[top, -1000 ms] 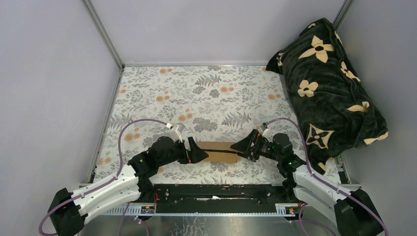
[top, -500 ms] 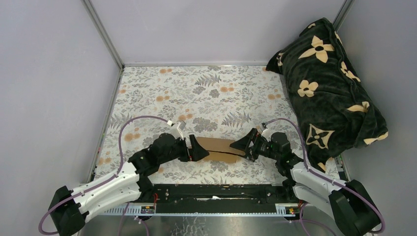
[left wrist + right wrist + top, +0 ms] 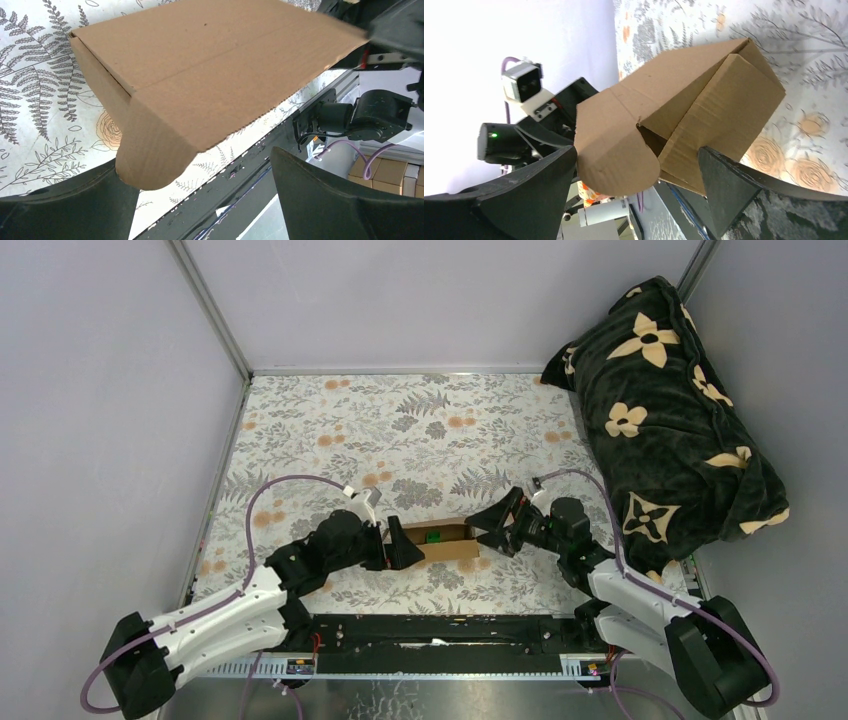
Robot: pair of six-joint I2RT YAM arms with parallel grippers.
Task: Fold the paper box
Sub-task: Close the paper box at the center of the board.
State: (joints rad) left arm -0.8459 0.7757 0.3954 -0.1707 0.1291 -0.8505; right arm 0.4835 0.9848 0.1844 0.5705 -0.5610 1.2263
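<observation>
The plain brown cardboard box [image 3: 450, 550] lay by the near edge of the floral tabletop [image 3: 330, 430], between the left gripper [image 3: 408, 543] and right gripper [image 3: 478, 532], both fully spread and gripping nothing; uneven pushing could skew it, leaving its rounded flaps [image 3: 616, 150] untucked.

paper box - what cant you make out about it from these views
Top view: both ends of the paper box sit under the left hand and right hand; contact cannot be told.
Top view: the green speck at the box is too small to identify.
Left wrist view: its lid panel hides the inside.
Right wrist view: the rounded flap shadows the inside.
</observation>
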